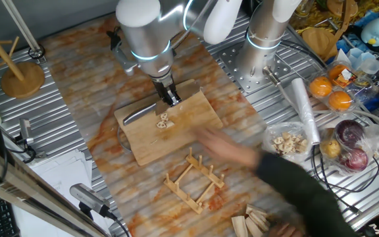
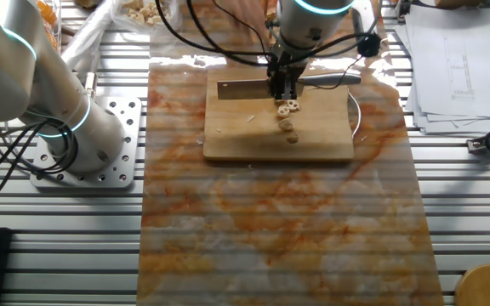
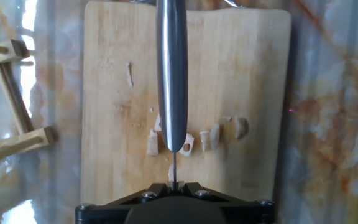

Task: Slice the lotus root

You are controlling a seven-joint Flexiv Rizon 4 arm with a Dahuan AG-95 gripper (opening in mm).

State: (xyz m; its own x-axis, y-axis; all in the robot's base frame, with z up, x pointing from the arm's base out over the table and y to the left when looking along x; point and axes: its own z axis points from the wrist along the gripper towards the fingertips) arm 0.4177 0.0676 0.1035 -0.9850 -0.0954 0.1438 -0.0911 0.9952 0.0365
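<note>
The lotus root lies cut into several thin pale slices in a row across the middle of the wooden cutting board. In the fixed views the slices sit right under the hand. My gripper is shut on a knife. Its steel handle runs straight away from the fingers, over the row of slices. The gripper stands upright over the board, with the blade level just above the wood.
A person's blurred arm reaches in near a wooden rack in front of the board. A clear bag of pale chips, oranges and red onions lie beside it. My own base stands close by.
</note>
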